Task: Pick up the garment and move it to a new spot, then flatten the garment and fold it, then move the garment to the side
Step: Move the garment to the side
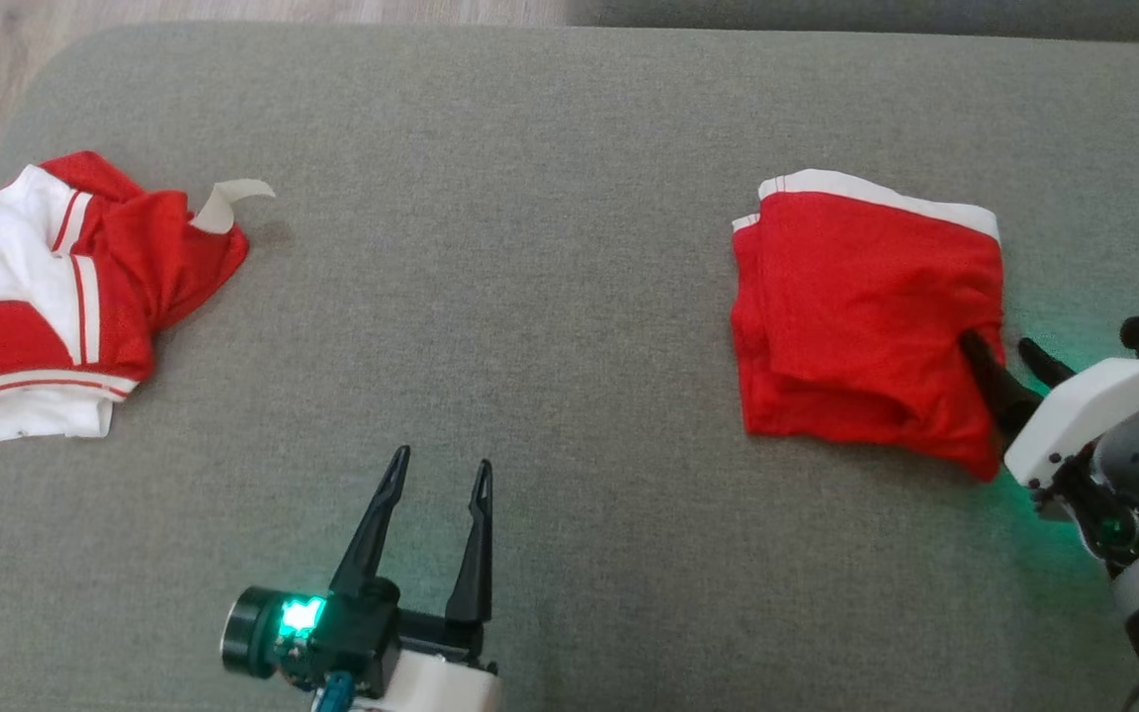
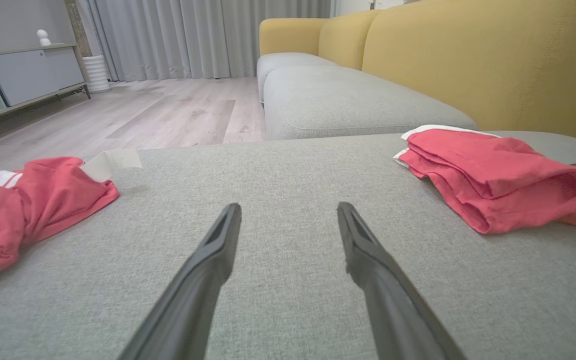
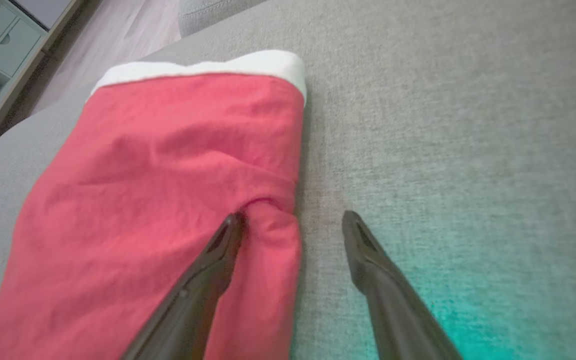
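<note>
While garment point(image 1: 866, 316) lies folded, crumpled jersey point(image 1: 55, 297) apart

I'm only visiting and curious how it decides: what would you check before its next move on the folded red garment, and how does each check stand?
1. Folded red garment lies folded on the cushion: ok.
2. Right gripper open: ok.
3. Right gripper straddles the garment's edge, one finger on cloth, one over bare cushion: ok.
4. Finger slipped under a layer: cannot tell.
5. Left gripper open, apart from both garments: ok.
6. Crumpled red and white garment well apart at the left: ok.
</note>
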Controlling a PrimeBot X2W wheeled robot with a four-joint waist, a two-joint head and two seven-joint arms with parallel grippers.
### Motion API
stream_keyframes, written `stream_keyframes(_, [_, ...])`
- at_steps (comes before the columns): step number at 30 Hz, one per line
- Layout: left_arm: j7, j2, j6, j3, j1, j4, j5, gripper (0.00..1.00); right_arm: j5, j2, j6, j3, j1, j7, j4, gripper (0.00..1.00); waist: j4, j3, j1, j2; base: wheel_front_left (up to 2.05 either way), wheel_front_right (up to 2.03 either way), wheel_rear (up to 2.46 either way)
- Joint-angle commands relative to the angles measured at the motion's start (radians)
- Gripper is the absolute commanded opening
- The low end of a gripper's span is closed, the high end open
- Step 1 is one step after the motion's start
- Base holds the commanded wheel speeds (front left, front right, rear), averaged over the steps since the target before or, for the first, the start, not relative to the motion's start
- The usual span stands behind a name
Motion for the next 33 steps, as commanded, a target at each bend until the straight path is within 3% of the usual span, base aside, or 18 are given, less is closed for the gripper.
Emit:
stream_keyframes(1, [-0.005,-0.006,0.009,0.020,-0.030,-0.026,-0.010,1.00,0.009,-0.019,-0.001,0.024,-0.025,-0.007,-0.020,0.87,0.000,0.002,-0.0002,0.0000,0.00,0.00,0.00])
stream_keyframes(2, [-0.005,-0.006,0.011,0.019,-0.034,-0.025,-0.012,1.00,0.011,-0.021,-0.001,0.037,-0.029,-0.020,-0.019,0.38,-0.001,0.004,-0.0002,0.0000,0.00,0.00,0.00])
stream_keyframes(3, [-0.005,-0.006,0.012,0.017,-0.037,-0.024,-0.013,1.00,0.014,-0.022,-0.001,0.049,-0.032,-0.030,-0.014,0.00,-0.002,0.005,-0.0002,0.0000,0.00,0.00,0.00])
stream_keyframes(9, [-0.005,-0.006,0.016,0.016,-0.039,-0.019,-0.024,1.00,0.020,-0.061,-0.001,0.114,-0.051,-0.072,0.004,0.00,-0.028,0.007,-0.0002,0.0000,0.00,0.00,0.00])
stream_keyframes(15, [-0.005,-0.006,0.014,0.007,-0.053,-0.025,-0.037,1.00,-0.029,-0.186,-0.001,0.144,-0.100,-0.105,-0.004,0.00,-0.087,0.047,-0.0002,0.0000,0.00,0.00,0.00])
stream_keyframes(16, [-0.005,-0.006,0.013,0.000,-0.066,-0.029,-0.041,1.00,-0.050,-0.239,-0.001,0.140,-0.121,-0.107,-0.007,0.00,-0.107,0.070,-0.0002,0.0000,0.00,0.00,0.00])
stream_keyframes(24, [-0.005,-0.006,0.008,-0.017,-0.140,-0.044,-0.039,1.00,-0.123,-0.426,-0.001,0.076,-0.186,-0.095,0.008,0.00,-0.154,0.176,-0.0002,0.0000,0.00,0.00,0.00])
stream_keyframes(33, [-0.005,-0.006,-0.008,-0.019,-0.201,-0.045,-0.026,1.00,-0.247,-0.526,-0.001,-0.058,-0.247,-0.141,0.079,0.00,-0.149,0.259,-0.0002,0.0000,0.00,0.00,0.00])
